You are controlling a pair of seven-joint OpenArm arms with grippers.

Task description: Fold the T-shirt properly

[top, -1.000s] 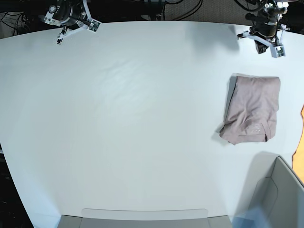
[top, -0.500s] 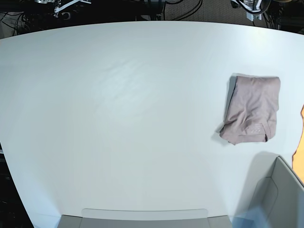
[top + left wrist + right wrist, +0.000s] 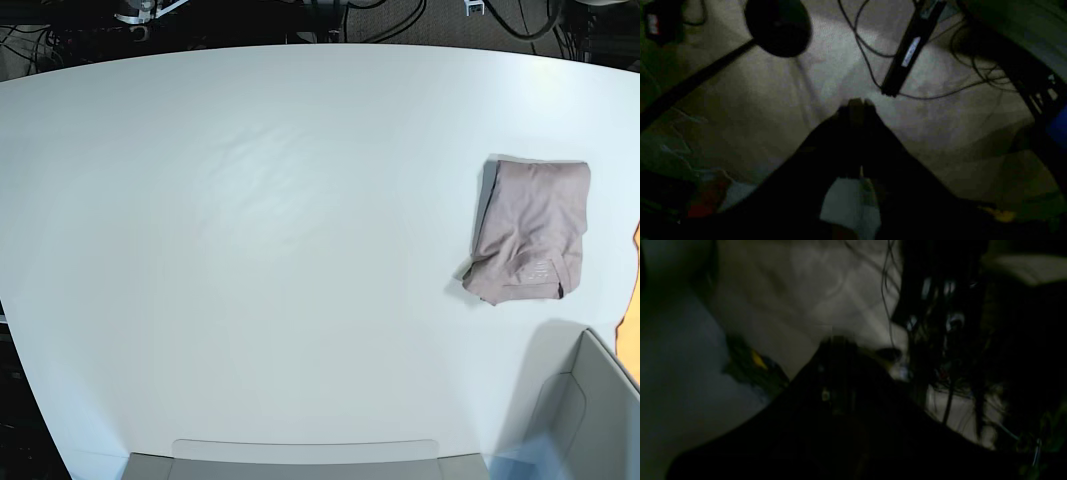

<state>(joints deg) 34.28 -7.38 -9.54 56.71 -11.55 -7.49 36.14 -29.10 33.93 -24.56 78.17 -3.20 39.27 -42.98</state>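
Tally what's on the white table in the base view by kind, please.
T-shirt, mauve, folded: 1
Grey bin at the near right corner: 1
Total: 2

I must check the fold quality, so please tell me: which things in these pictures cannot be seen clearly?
- Dusty mauve folded T-shirt: base view only; its inner layers and underside are hidden by its own top layer.
- Left gripper: left wrist view, dark and blurred; fingers look shut, over floor and cables.
- Right gripper: right wrist view, nearly black; jaws unreadable.
- Orange object: cut off by base view's right edge.
- Grey bin: cropped at the corner.
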